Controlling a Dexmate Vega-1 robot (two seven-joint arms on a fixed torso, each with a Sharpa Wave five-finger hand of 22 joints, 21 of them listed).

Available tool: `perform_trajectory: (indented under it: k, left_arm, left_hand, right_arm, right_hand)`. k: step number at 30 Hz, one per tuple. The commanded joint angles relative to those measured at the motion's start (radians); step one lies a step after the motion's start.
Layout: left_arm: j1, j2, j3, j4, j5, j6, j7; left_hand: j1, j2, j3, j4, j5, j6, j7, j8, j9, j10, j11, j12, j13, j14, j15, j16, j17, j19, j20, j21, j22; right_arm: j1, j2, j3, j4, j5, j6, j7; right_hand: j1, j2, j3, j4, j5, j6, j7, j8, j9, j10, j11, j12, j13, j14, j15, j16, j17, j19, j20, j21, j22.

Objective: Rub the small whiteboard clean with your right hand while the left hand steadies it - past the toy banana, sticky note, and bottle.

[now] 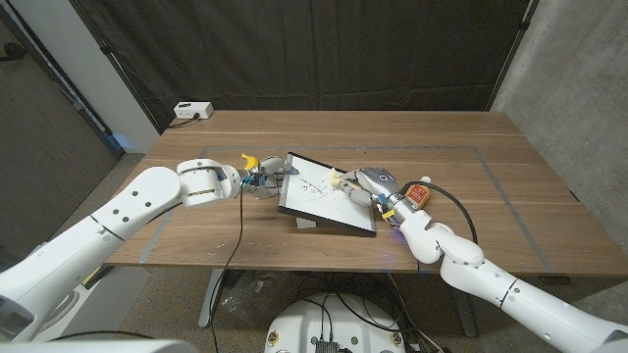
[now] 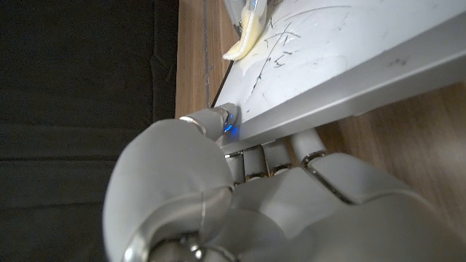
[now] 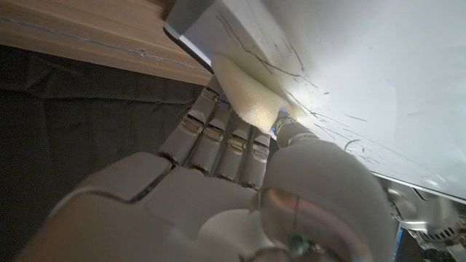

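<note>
Wooden table [image 1: 510, 176] bears the whiteboard [image 1: 319, 188], tilted, long axis left-right; left hand [image 1: 257, 177] grips its left edge; right hand [image 1: 368, 184] presses a pale sponge [image 1: 340, 180] on it.

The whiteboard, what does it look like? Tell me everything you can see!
The whiteboard is a small white board with a dark edge and a grey frame, still covered in thin black scribbles. It sits tilted on the wooden table, not flat. The left hand grips one edge, thumb on top and fingers underneath. The right hand presses a pale yellow sponge against its face at the opposite edge.
</note>
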Motion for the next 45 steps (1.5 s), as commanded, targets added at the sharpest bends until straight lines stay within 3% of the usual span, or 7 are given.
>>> perform_trajectory:
  k: [1, 6, 13, 26, 32, 40, 45]
  left_arm:
    - [0.004, -0.002, -0.003, 0.001, 0.002, -0.001, -0.008]
    - [0.004, -0.004, -0.003, 0.0, 0.008, -0.003, -0.01]
    - [-0.003, -0.009, 0.002, 0.006, 0.01, 0.002, -0.01]
    - [-0.015, -0.019, 0.011, 0.009, 0.014, 0.009, -0.008]
    - [-0.009, -0.017, 0.009, 0.001, 0.014, 0.007, -0.002]
    - [0.006, -0.011, 0.0, -0.006, 0.01, 0.001, -0.008]
    - [0.014, -0.006, -0.006, -0.009, 0.008, -0.003, -0.01]
  left_hand:
    - [-0.007, 0.0, 0.007, 0.001, 0.009, 0.008, 0.013, 0.0, -0.001, 0.003, -0.007, 0.001, 0.004, -0.005, -0.002, -0.003, 0.002, 0.001, 0.002, 0.004, 0.002]
    - [-0.009, 0.0, 0.008, 0.001, 0.009, 0.008, 0.011, -0.001, -0.001, 0.003, -0.007, 0.001, 0.004, -0.009, -0.003, -0.004, 0.002, 0.0, 0.002, 0.003, 0.002]
    - [-0.011, 0.0, 0.009, 0.001, 0.009, 0.008, 0.011, -0.001, -0.001, 0.002, -0.008, 0.001, 0.004, -0.011, -0.002, -0.004, 0.002, -0.001, 0.003, 0.003, 0.002]
    - [-0.014, 0.0, 0.012, 0.001, 0.009, 0.009, 0.011, -0.001, -0.001, 0.002, -0.009, 0.001, 0.004, -0.01, -0.002, -0.003, 0.002, -0.001, 0.004, 0.003, 0.002]
    - [-0.015, 0.0, 0.013, 0.001, 0.009, 0.008, 0.011, -0.001, -0.001, 0.001, -0.008, 0.0, 0.004, -0.012, -0.005, -0.003, 0.002, -0.001, 0.005, 0.002, 0.002]
    - [-0.018, 0.0, 0.015, 0.001, 0.009, 0.01, 0.01, -0.001, -0.001, 0.001, -0.009, 0.0, 0.004, -0.011, -0.003, -0.002, 0.002, -0.001, 0.006, 0.002, 0.002]
    - [-0.019, 0.0, 0.016, 0.001, 0.009, 0.011, 0.01, -0.001, -0.001, 0.002, -0.009, 0.001, 0.004, -0.013, -0.001, -0.003, 0.002, -0.002, 0.005, 0.002, 0.002]
  right_arm:
    - [-0.001, -0.023, -0.027, -0.064, 0.063, -0.094, 0.084]
    - [0.025, -0.072, -0.01, -0.018, 0.2, 0.167, 0.039]
    - [0.031, -0.075, 0.007, 0.056, 0.198, 0.432, -0.134]
    - [0.014, -0.035, 0.051, 0.133, 0.126, 0.632, -0.339]
    - [0.012, -0.029, 0.064, 0.142, 0.111, 0.638, -0.331]
    - [-0.012, -0.04, 0.063, 0.024, 0.045, 0.362, -0.127]
    - [-0.006, -0.043, 0.041, 0.003, 0.024, 0.273, -0.057]
  right_hand:
    - [-0.009, -0.003, 0.001, 0.004, 0.009, 0.022, -0.003, 0.012, 0.008, 0.012, 0.003, 0.011, 0.003, 0.013, -0.073, 0.006, 0.002, 0.011, -0.112, 0.007, 0.002]
    - [-0.01, -0.001, 0.002, 0.004, 0.01, 0.021, -0.003, 0.011, 0.008, 0.011, 0.002, 0.01, 0.003, 0.009, -0.077, 0.004, 0.002, 0.004, -0.112, 0.006, 0.002]
    - [-0.008, 0.0, 0.005, 0.001, 0.01, 0.026, -0.006, 0.013, 0.008, 0.009, 0.001, 0.008, 0.003, -0.003, -0.085, -0.002, 0.001, -0.008, -0.114, 0.004, 0.001]
    - [-0.012, -0.001, 0.005, 0.002, 0.008, 0.032, -0.016, 0.014, 0.008, 0.011, -0.006, 0.008, 0.003, -0.01, -0.087, -0.003, 0.002, -0.014, -0.117, 0.003, 0.0]
    - [-0.015, -0.001, 0.003, 0.003, 0.008, 0.032, -0.017, 0.014, 0.008, 0.009, -0.01, 0.007, 0.003, -0.015, -0.087, -0.003, 0.003, -0.017, -0.118, 0.003, -0.001]
    - [-0.02, 0.0, 0.003, 0.006, 0.008, 0.03, -0.022, 0.013, 0.008, 0.006, -0.017, 0.006, 0.003, -0.02, -0.084, -0.003, 0.004, -0.024, -0.115, 0.002, -0.001]
    - [-0.023, 0.001, 0.002, 0.008, 0.008, 0.025, -0.028, 0.011, 0.008, 0.004, -0.022, 0.005, 0.003, -0.02, -0.084, -0.002, 0.005, -0.025, -0.114, 0.002, -0.001]
